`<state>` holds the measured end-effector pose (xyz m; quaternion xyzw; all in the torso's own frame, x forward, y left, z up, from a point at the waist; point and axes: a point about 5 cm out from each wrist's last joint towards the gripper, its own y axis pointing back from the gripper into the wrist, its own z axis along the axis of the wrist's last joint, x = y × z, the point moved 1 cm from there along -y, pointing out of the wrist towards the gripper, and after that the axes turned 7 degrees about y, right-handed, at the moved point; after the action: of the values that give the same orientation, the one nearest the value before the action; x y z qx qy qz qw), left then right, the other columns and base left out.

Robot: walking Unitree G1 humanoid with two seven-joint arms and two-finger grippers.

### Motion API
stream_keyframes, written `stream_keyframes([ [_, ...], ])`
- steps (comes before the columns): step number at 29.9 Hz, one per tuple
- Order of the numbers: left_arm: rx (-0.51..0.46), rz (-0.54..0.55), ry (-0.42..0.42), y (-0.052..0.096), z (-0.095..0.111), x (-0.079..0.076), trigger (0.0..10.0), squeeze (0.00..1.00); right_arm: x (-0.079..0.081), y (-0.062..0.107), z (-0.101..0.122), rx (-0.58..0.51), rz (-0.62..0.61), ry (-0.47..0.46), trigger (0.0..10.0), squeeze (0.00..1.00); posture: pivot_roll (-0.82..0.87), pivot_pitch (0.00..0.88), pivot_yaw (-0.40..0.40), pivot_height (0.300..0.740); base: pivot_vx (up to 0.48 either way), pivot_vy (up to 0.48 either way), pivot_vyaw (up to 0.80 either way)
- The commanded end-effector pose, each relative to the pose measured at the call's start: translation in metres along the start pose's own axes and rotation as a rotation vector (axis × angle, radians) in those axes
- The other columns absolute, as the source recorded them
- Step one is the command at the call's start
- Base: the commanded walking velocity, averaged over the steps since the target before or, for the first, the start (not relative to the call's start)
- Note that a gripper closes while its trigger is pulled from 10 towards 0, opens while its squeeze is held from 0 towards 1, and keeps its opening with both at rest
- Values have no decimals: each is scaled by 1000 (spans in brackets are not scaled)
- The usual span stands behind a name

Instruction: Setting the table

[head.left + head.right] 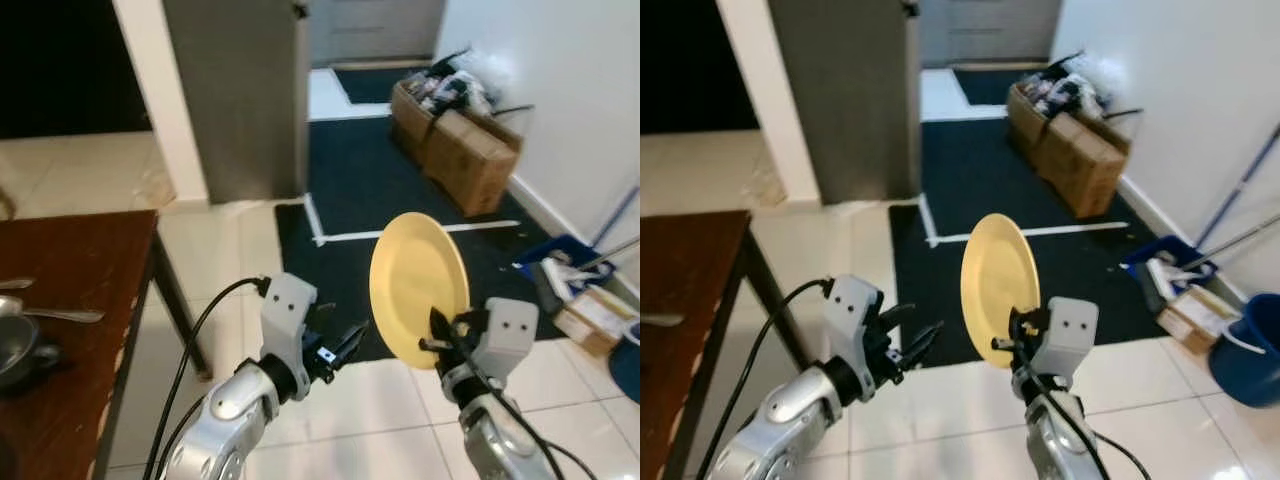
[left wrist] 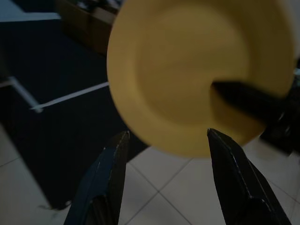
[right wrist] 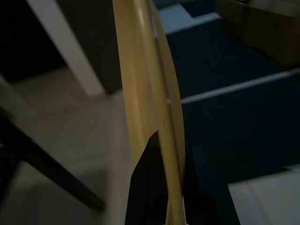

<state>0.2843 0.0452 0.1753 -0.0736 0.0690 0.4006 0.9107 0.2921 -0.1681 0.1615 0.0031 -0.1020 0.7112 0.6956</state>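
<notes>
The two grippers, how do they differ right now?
The right gripper is shut on the rim of a yellow plate, holding it upright on edge; the left gripper holds nothing, and its fingers stand apart. The left gripper points toward the plate. Both have black fingers on silver arms.

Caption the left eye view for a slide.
Right pincer holds yellow plate upright by its rim; left pincer open beside it.

Right tool [image 1: 443,335] raised, fingers clamped; left tool [image 1: 345,345] raised alongside, fingers spread.
</notes>
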Motion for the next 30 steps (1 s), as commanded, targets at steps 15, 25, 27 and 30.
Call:
stream_keyframes([
  [15,8,-25,7,2,2,-5,10000,0,8,3,90,-358,297,-761,10000,0,-60,119,73,740,0,0,784],
  [25,-4,-13,9,3,7,-1,10000,0,29,23,107,-398,586,-967,10000,0,-53,121,73,740,0,0,786],
  [27,-4,-12,9,4,7,0,10000,0,32,26,109,-391,615,-983,10000,0,-48,123,76,740,0,0,788],
  [30,-6,-11,11,4,9,-1,10000,0,38,33,113,-376,705,-1029,10000,0,-48,123,76,740,0,0,788],
])
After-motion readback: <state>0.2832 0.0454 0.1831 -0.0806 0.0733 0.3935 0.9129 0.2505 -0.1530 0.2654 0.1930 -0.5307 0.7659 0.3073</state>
